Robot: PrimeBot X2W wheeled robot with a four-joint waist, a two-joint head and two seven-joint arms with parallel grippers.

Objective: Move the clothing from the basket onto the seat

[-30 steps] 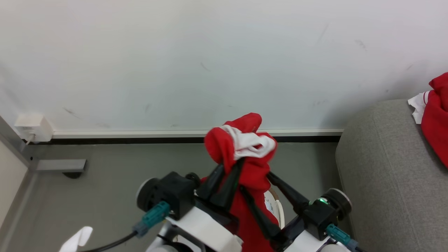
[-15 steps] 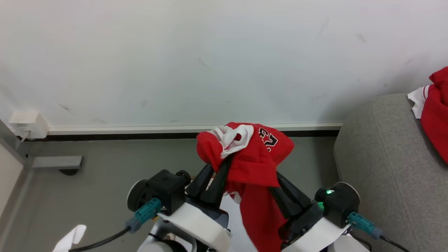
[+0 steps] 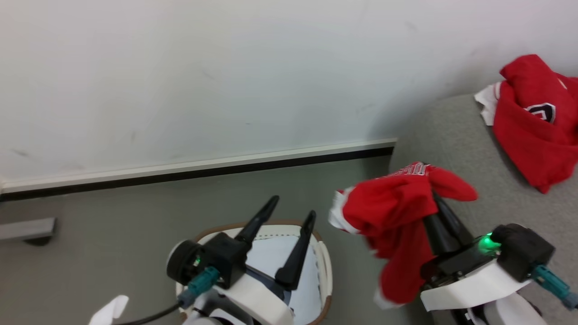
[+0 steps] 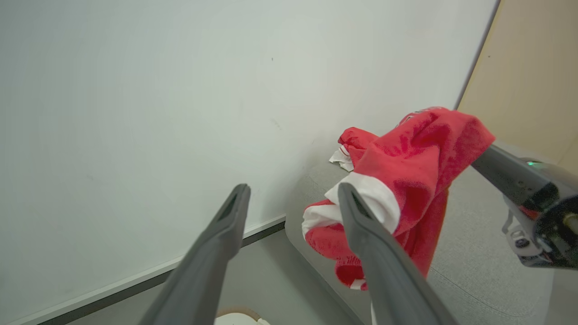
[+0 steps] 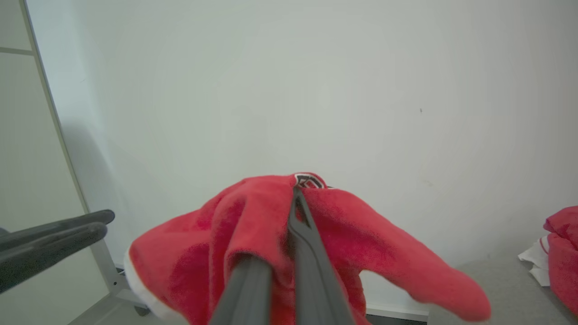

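We are on the carry leg of the task. The 1st garment (image 3: 533, 131), red with white trim, already lies crumpled on the grey seat (image 3: 451, 144), far back near the wall (image 3: 226, 67). The 2nd garment (image 3: 397, 203) is up in the air, draped over the right gripper (image 5: 295, 203), whose 2 dark fingers are pressed together with the fabric pinched between them. The cloth hangs down on both sides, with white trim at its lower edge. It hovers at the seat's near corner, partly over the floor (image 3: 113, 212), and is not yet resting on the cushion.

The left gripper (image 3: 291, 212) has its fingers spread wide with nothing between them. It stands above the basket (image 3: 326, 271), apart from the 2nd garment.

Inside the basket we see the white liner cloth (image 3: 280, 253) and no red. The left arm covers part of the interior, though, so we cannot say for sure that it is emptied.

What is left, as we judge it: bring the 2nd garment further over the seat, part the right fingers and let it drop — then check the basket for any last piece.
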